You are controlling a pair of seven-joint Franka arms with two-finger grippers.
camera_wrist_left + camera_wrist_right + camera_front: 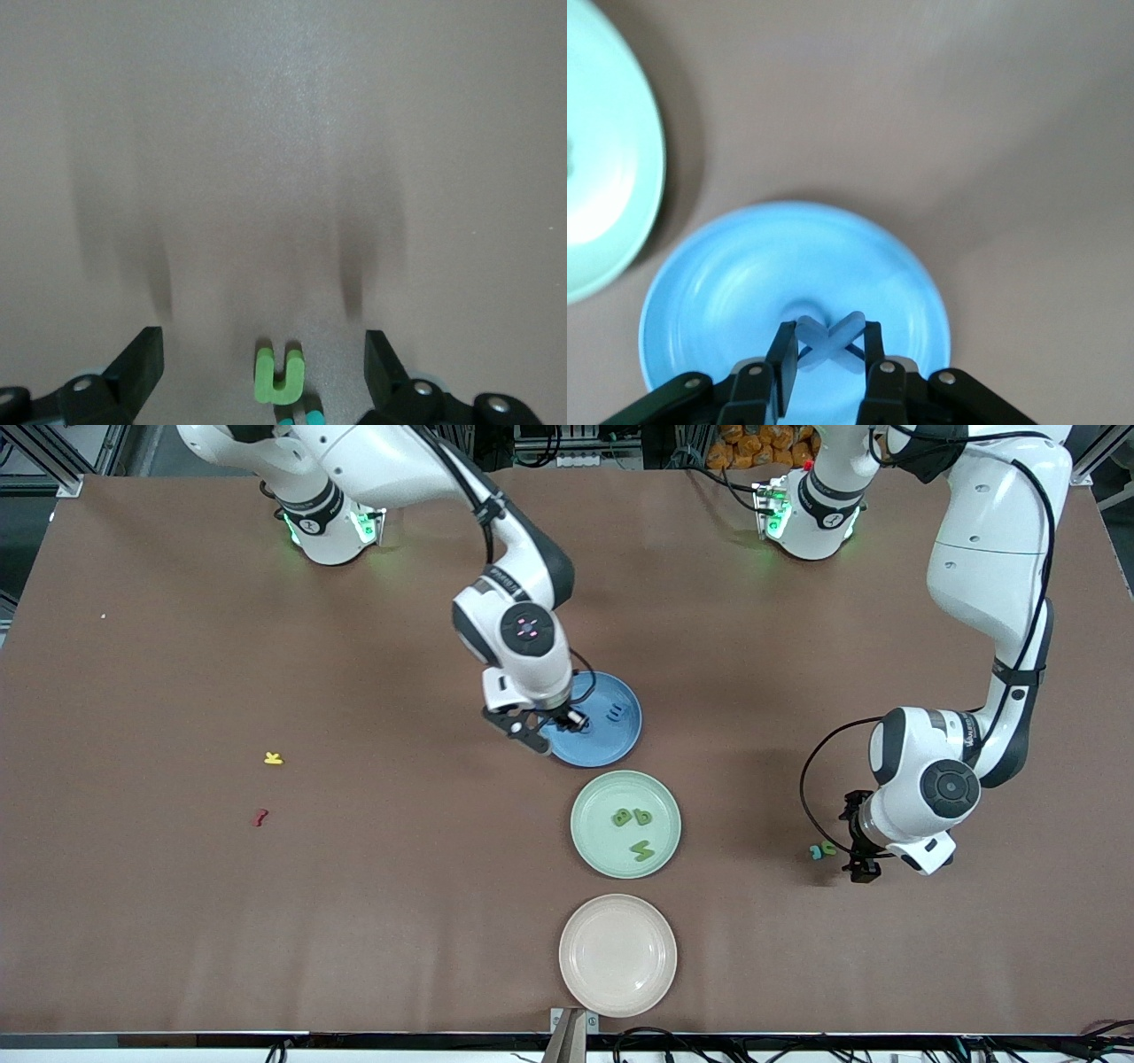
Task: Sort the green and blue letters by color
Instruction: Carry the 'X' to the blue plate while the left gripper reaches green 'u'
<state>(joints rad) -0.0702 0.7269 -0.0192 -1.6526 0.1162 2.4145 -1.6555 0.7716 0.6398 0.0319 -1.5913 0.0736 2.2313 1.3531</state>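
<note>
Holding a blue X-shaped letter (829, 336) pinched between its fingers, the right gripper (556, 726) hangs over the blue plate (611, 748), where another blue letter (614, 711) already lies. Left gripper (858, 849), fingers spread wide, sits low at the left arm's end of the table by a green letter (280, 375) close to a teal-blue one (815, 853); three green letters (633, 817) lie in the green plate (592, 841).
</note>
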